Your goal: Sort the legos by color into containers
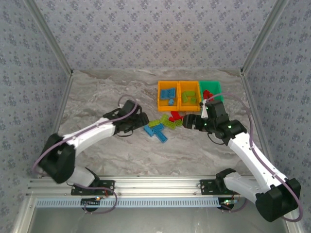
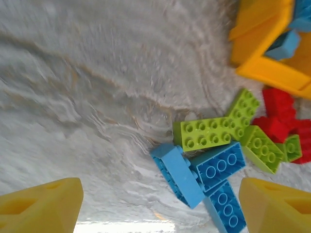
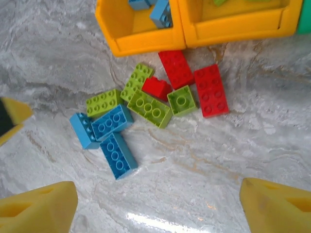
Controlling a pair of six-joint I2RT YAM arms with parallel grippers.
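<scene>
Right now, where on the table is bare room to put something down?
Bare: the far left corner beside the orange bins; the near strip between the loose bricks and the arm bases. Crowded: just before the bins.

Bright, even light; faint glare

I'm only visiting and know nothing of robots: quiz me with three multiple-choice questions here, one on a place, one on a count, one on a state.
1. Where does the loose pile of legos lie?
A) on the table before the bins
B) inside a bin
C) against the left wall
2. How many loose red legos are there?
A) one
B) three
C) six
3. The right gripper is:
A) shut on a lego
B) shut, empty
C) open, empty
Answers: 1A, it sits before their front walls; 2B, three lie by the pile; 3C, its fingers stand apart, nothing between.
</scene>
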